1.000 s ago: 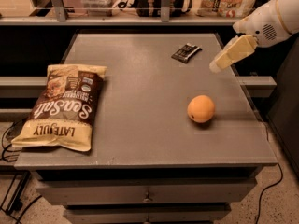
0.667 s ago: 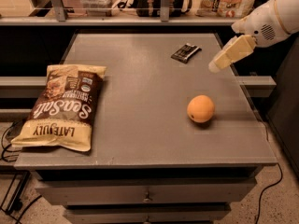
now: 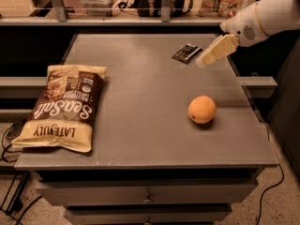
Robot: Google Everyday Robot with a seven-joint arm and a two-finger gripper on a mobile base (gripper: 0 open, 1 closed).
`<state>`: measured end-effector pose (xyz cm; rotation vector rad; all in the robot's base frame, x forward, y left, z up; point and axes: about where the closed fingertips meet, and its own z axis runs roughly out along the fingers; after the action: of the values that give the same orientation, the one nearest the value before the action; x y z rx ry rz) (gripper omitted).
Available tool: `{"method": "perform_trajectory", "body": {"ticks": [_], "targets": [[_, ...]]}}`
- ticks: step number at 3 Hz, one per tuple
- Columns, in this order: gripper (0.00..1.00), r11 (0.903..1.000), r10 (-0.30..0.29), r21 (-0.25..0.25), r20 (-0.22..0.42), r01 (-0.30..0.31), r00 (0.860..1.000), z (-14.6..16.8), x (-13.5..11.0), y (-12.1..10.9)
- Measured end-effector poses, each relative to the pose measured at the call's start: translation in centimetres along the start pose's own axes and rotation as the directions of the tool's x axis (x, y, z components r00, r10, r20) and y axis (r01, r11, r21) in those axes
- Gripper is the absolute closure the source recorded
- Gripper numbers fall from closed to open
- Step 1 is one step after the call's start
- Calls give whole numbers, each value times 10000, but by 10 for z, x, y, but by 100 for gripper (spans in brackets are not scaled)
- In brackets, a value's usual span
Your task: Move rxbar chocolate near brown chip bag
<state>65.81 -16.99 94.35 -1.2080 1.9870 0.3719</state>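
My cream-coloured gripper point(image 3: 209, 57) hangs just right of the small, flat, black-wrapped rxbar chocolate point(image 3: 186, 53); released or clenched, I cannot tell. My white arm point(image 3: 272, 13) slants in from upper right.

Your gripper point(image 3: 205, 60) is hovering with the rxbar chocolate point(image 3: 187, 53) just left of it; the orange point(image 3: 202, 109) is blocking frontward, while bare table point(image 3: 140, 88) is stretching leftward to the brown chip bag point(image 3: 63, 108)
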Motion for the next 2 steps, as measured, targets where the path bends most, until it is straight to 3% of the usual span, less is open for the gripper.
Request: {"method": "perform_trajectory", "body": {"ticks": [2], "targets": [[0,9984,522,170,526,-531,9973,82,-10,-47]]}}
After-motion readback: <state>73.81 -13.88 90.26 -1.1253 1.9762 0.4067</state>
